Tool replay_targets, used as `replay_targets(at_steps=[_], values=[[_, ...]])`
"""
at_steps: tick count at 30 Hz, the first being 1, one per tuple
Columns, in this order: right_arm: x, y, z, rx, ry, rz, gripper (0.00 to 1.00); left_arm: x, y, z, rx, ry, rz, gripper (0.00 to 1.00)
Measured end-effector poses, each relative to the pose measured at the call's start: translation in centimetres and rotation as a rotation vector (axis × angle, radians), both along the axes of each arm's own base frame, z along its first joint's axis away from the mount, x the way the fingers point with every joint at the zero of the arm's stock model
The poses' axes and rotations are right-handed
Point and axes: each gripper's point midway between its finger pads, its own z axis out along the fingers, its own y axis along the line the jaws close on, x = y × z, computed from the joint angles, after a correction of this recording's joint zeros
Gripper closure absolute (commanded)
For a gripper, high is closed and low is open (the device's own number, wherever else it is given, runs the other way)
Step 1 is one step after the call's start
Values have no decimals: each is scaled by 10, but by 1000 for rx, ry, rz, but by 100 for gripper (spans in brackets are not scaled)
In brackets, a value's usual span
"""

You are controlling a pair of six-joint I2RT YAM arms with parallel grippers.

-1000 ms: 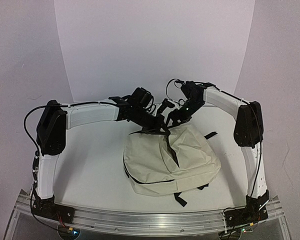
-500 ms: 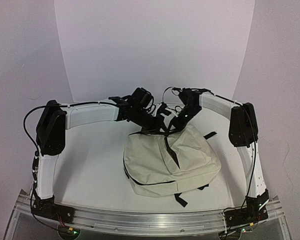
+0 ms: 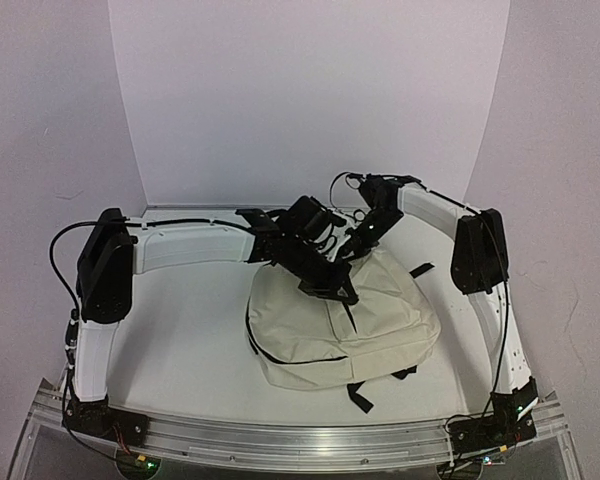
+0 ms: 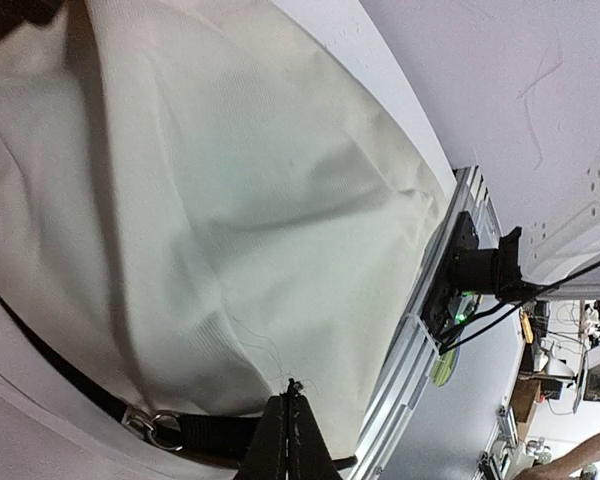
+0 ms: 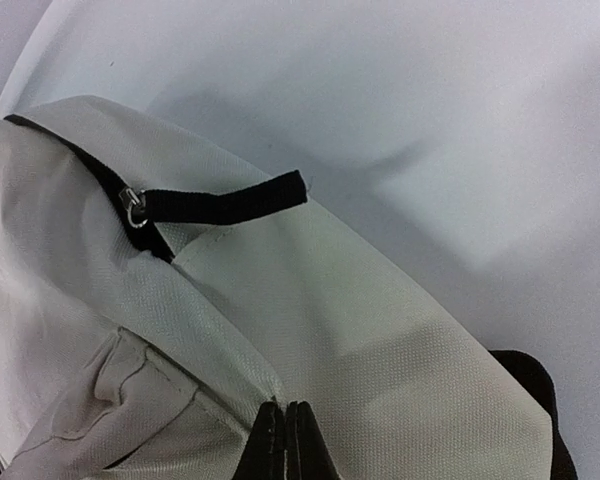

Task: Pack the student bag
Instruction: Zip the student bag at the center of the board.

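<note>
The student bag [image 3: 320,335], a cream fabric backpack with black zippers and straps, lies flat at the table's middle. My left gripper [image 3: 336,291] reaches over the bag's upper middle, at the dark zipper line. In the left wrist view this left gripper [image 4: 292,392] is shut, with a tiny black tab with loose threads pinched at its tips against the cream fabric [image 4: 230,180]. My right gripper [image 3: 356,251] is at the bag's far edge. In the right wrist view the right gripper [image 5: 285,410] is shut on a fold of the bag's fabric [image 5: 380,330].
A black strap with a metal ring [image 5: 220,203] lies across the bag's far corner, and another ringed strap [image 4: 195,432] runs beside the left fingers. More straps stick out at the bag's right [image 3: 421,271] and near side [image 3: 360,398]. The aluminium rail [image 3: 300,440] borders the near edge.
My left arm swung right and nearer, from the bag's far edge to over its middle, staying shut. The right gripper closed on the far edge. The bag's dark slit looks narrower.
</note>
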Motion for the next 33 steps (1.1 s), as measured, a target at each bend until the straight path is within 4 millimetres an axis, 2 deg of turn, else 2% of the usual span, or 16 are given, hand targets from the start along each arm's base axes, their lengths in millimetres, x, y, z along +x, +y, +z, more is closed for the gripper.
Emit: replay_targets(at_steps=[3, 5, 10, 13, 19, 23, 27, 28, 29, 31, 33], values=[[15, -12, 0, -13, 9, -85, 100, -15, 0, -3, 14, 16, -26, 100], [29, -23, 0, -21, -4, -143, 100, -18, 2, -4, 20, 20, -29, 100], [67, -55, 1, -49, -64, -282, 100, -17, 9, -3, 32, 25, -20, 100], [80, -71, 1, -63, -84, -336, 100, -12, 15, -4, 41, 12, -3, 100], [83, -76, 1, -65, -78, -364, 100, -12, 26, -15, 54, 9, 14, 100], [83, -75, 2, -58, -72, -365, 100, -17, 28, -26, 65, 11, 10, 100], [80, -71, 1, -27, -52, -358, 100, -21, 24, -26, 73, -8, 10, 98], [80, -70, 0, -14, -45, -355, 98, -21, 24, -26, 78, -13, 10, 89], [79, -68, 0, 0, -40, -350, 90, -21, 24, -25, 83, -18, 10, 79], [78, -62, 2, 28, -32, -342, 57, -25, 24, -19, 96, -18, 1, 61], [81, -58, 6, 57, -43, -342, 34, -29, 22, -7, 102, -12, -16, 50]])
